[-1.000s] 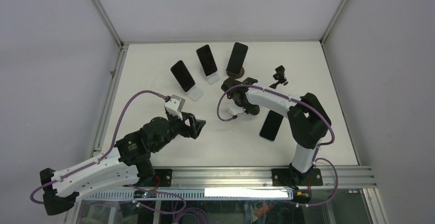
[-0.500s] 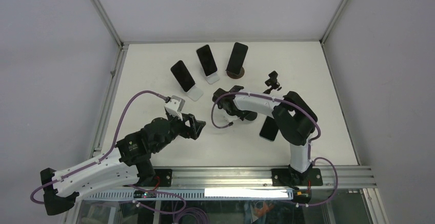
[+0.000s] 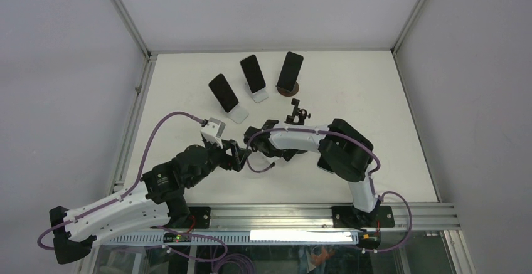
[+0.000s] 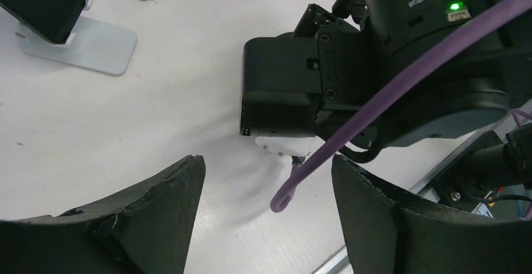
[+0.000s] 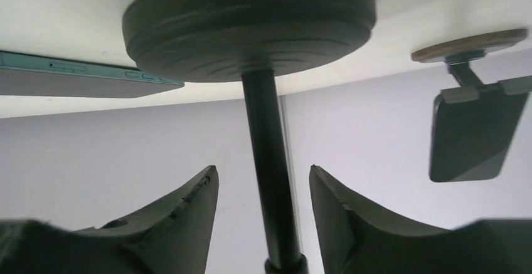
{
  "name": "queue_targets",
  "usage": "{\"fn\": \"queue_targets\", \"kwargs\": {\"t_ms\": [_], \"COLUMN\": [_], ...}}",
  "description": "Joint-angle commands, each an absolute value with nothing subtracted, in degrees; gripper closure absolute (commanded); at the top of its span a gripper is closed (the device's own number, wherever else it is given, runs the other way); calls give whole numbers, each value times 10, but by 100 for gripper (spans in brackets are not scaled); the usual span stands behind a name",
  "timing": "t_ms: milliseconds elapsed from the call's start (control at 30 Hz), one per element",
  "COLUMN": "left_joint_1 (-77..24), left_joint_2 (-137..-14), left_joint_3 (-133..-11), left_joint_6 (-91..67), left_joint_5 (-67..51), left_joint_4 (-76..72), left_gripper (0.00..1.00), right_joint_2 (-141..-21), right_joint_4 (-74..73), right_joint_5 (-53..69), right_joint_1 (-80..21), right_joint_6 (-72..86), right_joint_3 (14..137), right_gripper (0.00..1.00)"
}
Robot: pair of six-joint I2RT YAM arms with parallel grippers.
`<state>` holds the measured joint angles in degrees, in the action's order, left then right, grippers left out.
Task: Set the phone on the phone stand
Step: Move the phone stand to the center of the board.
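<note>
Table (image 3: 376, 98): white, with the working group crowded into its near middle.
Right arm (image 3: 342, 155): folded low and reaching across toward the left, and it covered most of the phone in the top view.
Left arm (image 3: 163, 183): stretched in from the near left, with its wrist close to the right arm's wrist.
Parked phones: three dark handsets (image 3: 253, 73) leaned on their own stands along the far side, well apart from the work.
Phone stand (image 3: 296, 110): black, with a round base and a thin pole, upright beside the right wrist.
Phone (image 5: 81, 83): flat on the table just beside the stand's base, its teal edge showing in the right wrist view.
Left gripper (image 4: 268, 159): fingers spread wide with nothing between them, pointed at the right arm's wrist housing.
Right gripper (image 5: 260, 170): fingers part-open astride the pole, with a gap on each side at the tips and no contact shown.
Step in hand: probably positioning the stand before fetching the phone.
Doing it well: keep the pole vertical, settle the base flat on bare table, and release only once it is steady.
In the way: a purple cable loop (image 4: 295, 186) hung between the two wrists, and the left gripper sat near enough to be bumped.
</note>
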<state>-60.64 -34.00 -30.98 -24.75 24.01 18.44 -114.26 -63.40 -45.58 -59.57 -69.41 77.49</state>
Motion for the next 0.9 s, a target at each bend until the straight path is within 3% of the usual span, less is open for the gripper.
{"fn": "queue_targets", "kwargs": {"t_ms": [0,267,567,867], "left_joint_1": [-600,-600,-600,-600], "left_joint_2": [-335,-324,-269,-237], "left_joint_3": [-311,-323,-346,-372], "left_joint_6": [-249,-234,-182,-133], "left_joint_5": [236,232,233,134], "left_joint_4": [166,170,181,137], "left_gripper": [25,25,25,25], "right_joint_2": [-1129,-1067,-1012,-965], "right_joint_4": [-678,-766,-897,-942], "right_joint_5": [-462,-321,-73,62], "right_joint_1": [-623,-696,-679,-612], "right_joint_6": [-681,-629,-630,-649], "right_joint_3": [815,911,936,895], "right_gripper": [40,24,23,23]}}
